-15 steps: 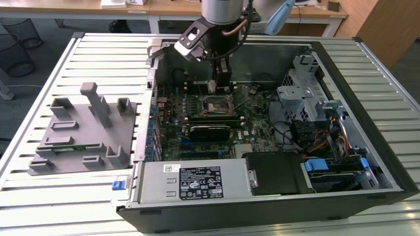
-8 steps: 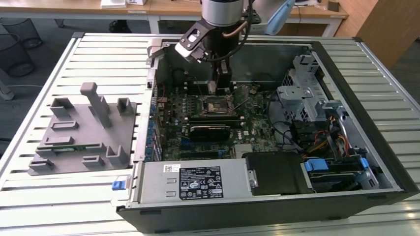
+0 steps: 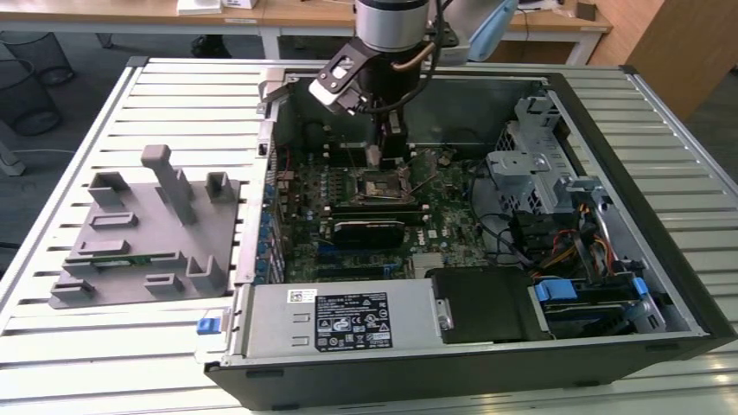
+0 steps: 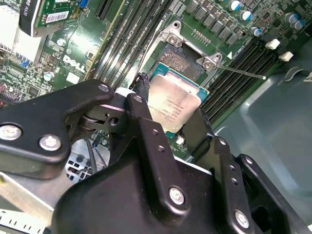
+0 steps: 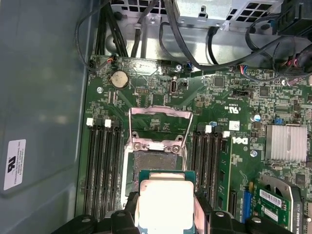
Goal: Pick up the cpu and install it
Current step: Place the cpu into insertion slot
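Silvery cpu: one | end effector pinching it | over one open socket

Light: bright and even; your tabletop reads pale. Shadows: soft, deepest inside the computer case. Glare: you see the cpu washed near-white in the first wrist view.

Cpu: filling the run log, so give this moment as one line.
gripper: shut on cpu | cpu: held over open socket, not seated
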Robot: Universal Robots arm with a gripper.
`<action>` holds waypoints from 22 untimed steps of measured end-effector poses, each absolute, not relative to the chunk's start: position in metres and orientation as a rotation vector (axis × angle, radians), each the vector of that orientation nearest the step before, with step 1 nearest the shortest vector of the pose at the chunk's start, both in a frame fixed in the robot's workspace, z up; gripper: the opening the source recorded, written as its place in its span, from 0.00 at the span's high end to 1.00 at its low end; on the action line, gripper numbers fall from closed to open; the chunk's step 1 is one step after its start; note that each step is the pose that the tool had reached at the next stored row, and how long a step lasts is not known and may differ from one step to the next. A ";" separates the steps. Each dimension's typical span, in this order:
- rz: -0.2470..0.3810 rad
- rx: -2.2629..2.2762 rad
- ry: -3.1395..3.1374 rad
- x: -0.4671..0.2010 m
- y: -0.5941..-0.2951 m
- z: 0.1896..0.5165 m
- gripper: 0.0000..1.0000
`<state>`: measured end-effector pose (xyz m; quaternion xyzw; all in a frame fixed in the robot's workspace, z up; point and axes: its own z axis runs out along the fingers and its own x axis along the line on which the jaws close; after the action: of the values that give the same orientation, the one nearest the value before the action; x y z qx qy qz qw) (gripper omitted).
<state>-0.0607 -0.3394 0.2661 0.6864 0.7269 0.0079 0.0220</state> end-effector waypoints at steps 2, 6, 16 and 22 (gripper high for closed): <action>0.024 2.127 2.252 -0.061 -0.339 0.265 0.47; 0.023 2.127 2.253 -0.060 -0.338 0.262 0.47; 0.022 2.128 2.253 -0.059 -0.337 0.253 0.47; 0.022 2.128 2.253 -0.059 -0.337 0.248 0.47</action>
<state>-0.0593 -0.3366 0.2482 0.6864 0.7269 0.0072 0.0213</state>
